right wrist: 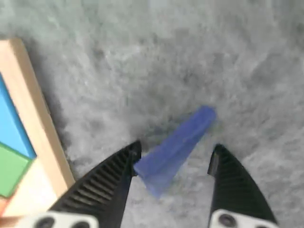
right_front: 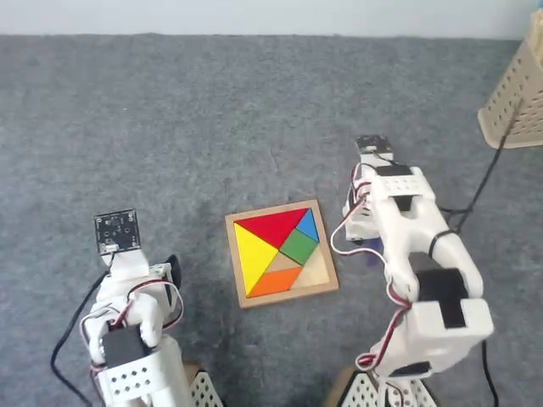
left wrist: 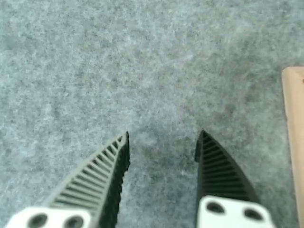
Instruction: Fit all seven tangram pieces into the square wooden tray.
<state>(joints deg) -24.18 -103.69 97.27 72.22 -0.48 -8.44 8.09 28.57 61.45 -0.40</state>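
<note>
The square wooden tray (right_front: 289, 297) lies on the grey carpet between the arms. In it are a red triangle (right_front: 273, 227), a yellow triangle (right_front: 250, 254), a blue piece (right_front: 309, 225), a green square (right_front: 299, 246) and an orange piece (right_front: 276, 281); the corner toward the right arm (right_front: 407, 229) looks pale wood. A dark blue piece (right wrist: 175, 142) lies on the carpet just outside the tray rim (right wrist: 33, 109), between the fingers of my open right gripper (right wrist: 177, 146). My left gripper (left wrist: 164, 135) stands open over bare carpet, the tray edge (left wrist: 294, 142) off to one side.
A beige perforated basket (right_front: 517, 93) stands at the far right corner, and a black cable (right_front: 492, 161) runs from it toward the right arm. Grey carpet stretches wide behind the tray.
</note>
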